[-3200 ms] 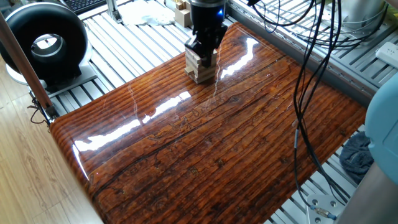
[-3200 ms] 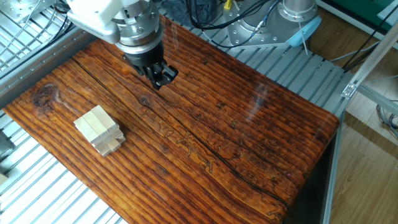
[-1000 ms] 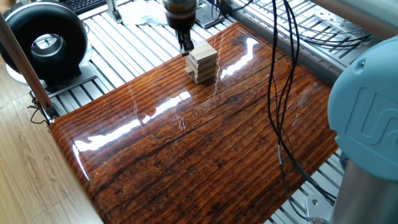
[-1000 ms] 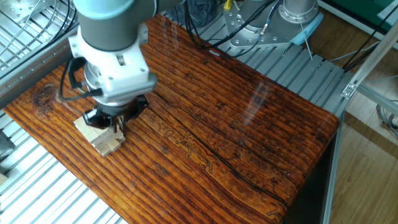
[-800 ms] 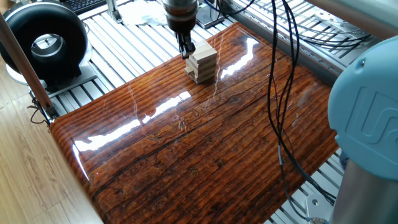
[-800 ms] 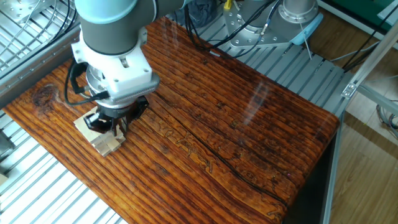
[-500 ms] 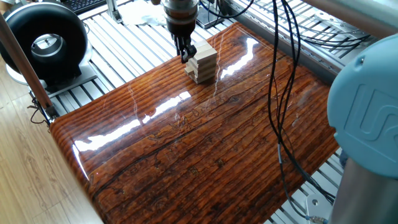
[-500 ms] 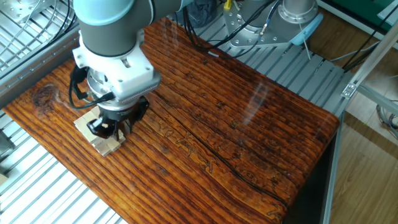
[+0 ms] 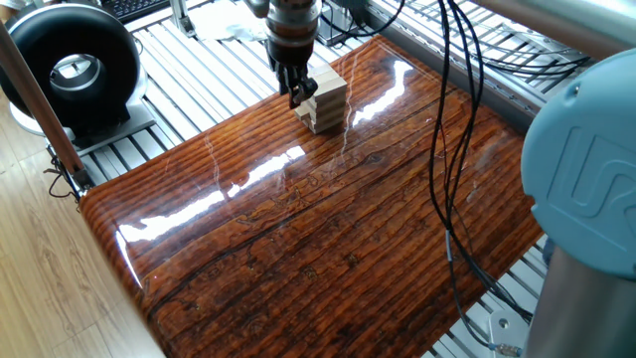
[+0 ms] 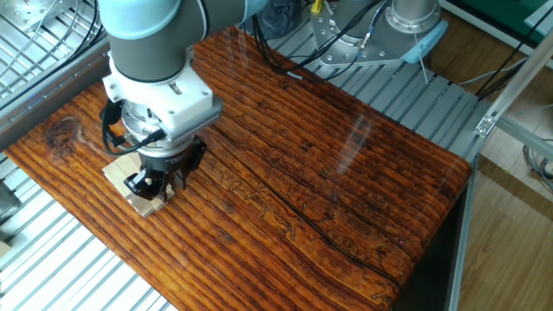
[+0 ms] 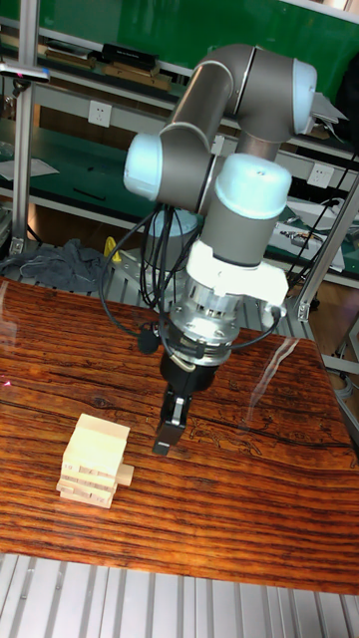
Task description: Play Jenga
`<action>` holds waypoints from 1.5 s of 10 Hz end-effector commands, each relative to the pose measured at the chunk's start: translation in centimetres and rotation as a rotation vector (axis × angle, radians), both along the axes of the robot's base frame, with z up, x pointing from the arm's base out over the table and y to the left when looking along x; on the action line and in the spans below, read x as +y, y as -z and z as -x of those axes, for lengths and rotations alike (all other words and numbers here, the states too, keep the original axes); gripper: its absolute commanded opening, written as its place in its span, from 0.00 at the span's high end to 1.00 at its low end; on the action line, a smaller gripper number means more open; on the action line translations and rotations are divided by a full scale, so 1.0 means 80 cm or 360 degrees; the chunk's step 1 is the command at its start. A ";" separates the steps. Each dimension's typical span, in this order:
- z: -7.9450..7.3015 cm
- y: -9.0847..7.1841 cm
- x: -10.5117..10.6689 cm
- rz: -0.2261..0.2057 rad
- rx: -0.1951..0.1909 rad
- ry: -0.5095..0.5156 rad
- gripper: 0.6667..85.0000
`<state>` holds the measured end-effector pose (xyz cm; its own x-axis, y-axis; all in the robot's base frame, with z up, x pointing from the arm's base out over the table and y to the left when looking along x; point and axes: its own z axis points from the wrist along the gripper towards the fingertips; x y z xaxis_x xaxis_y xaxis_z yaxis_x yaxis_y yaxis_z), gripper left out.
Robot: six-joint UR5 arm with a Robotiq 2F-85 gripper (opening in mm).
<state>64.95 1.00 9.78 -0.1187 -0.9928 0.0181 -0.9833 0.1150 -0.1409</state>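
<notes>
Tower (image 9: pixel 324 97) of pale wooden blocks stands near one far corner of the glossy striped tabletop (image 9: pixel 328 229), with 1 block (image 11: pixel 122 476) in a lower layer poking out sideways toward the jaws, as the tall fixed view shows. Over the last second the gripper (image 11: pixel 166 431) has dropped from well above the top layer to a little above it, just beside the tower's side face; the tip touches no wood. Jaws look about half open, fingers apart, holding nothing visible. Tower outline reads unchanged against 1 s ago, so no block has been displaced in that interval. Judgement: the descent leaves the half-open tip still above the block ends, not yet ready for a push; tower is short, so any off-axis contact could shift the whole stack.
</notes>
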 end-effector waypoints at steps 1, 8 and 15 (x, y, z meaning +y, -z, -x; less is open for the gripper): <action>-0.002 0.007 0.001 -0.0038 -0.0010 -0.0012 0.56; 0.046 0.002 -0.067 0.0285 0.0206 0.0177 0.56; 0.012 0.007 -0.026 0.0074 0.0046 0.0183 0.60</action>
<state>62.14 -2.41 9.18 -0.2112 -0.9674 0.1401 -0.9770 0.2044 -0.0616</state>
